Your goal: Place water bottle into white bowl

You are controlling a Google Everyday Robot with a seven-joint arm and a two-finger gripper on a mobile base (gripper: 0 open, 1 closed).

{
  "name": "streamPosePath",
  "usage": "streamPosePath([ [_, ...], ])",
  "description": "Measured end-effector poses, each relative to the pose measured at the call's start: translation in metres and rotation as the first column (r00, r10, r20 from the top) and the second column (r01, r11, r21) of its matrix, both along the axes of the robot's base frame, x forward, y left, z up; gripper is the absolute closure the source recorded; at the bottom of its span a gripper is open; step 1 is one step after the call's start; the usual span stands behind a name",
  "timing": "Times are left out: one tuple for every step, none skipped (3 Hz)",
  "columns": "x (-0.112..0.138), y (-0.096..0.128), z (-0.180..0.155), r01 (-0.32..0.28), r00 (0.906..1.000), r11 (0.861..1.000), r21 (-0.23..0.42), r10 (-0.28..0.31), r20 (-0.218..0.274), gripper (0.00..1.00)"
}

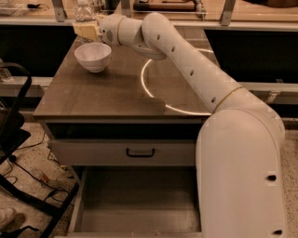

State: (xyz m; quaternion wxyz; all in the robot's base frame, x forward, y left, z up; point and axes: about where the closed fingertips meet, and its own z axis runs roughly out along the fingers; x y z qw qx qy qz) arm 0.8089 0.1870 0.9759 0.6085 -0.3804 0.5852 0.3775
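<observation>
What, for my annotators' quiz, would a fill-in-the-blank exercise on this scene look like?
1. The gripper is shut on the ___.
2. The white bowl on the table is ___.
3. The lower drawer stands ___.
Missing: water bottle; empty; open.

Setting read as a robot test lab or workshop, not a home. Loose black cables [29, 173] are strewn over a speckled terrazzo floor [39, 132]. A grey-brown laminate counter [107, 93] is backed by grey metal bench legs [226, 13]. A white robot arm's gripper [86, 31] is positioned over the counter's far left corner.
</observation>
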Motion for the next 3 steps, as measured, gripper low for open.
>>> streamPosePath([
  [-0.0012, 0.004, -0.0004, -0.005, 1.0, 1.0, 0.0, 0.005, -0.001, 0.67],
  [-0.0023, 0.0078, -0.0008, -0.011, 0.9999, 1.0, 0.001, 0.011, -0.002, 0.36],
  [-0.0033, 0.011, -0.0011, -0.015, 0.9999, 1.0, 0.001, 0.015, -0.003, 0.05],
])
